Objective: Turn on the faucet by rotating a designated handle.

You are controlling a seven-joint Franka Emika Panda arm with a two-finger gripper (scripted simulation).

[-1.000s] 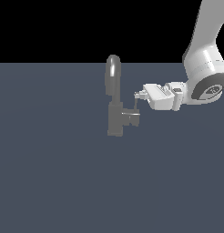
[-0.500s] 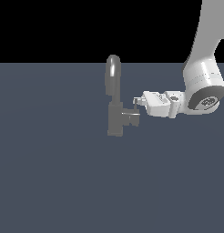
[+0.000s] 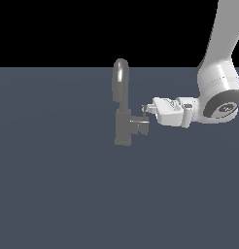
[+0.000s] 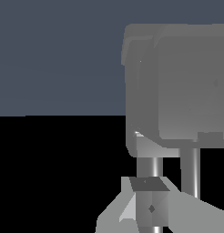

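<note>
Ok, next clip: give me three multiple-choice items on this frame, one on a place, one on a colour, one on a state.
1. In the exterior view, where is the gripper relative to the faucet?
A. on the exterior view's right of it, by the side stub
B. on the exterior view's left of it
C. above the top of the spout

2. What colour is the faucet?
A. red
B. grey
C. gold

3. How does the arm's last section lie?
A. pointing straight down
B. pointing straight up
C. roughly level, pointing at the faucet body

Answers:
1 A: the fingertips sit just above the handle stub, on the exterior view's right of the body.
2 B: spout and boxy body both render grey, also in the wrist view.
3 C: the white hand reaches sideways toward the faucet.
</note>
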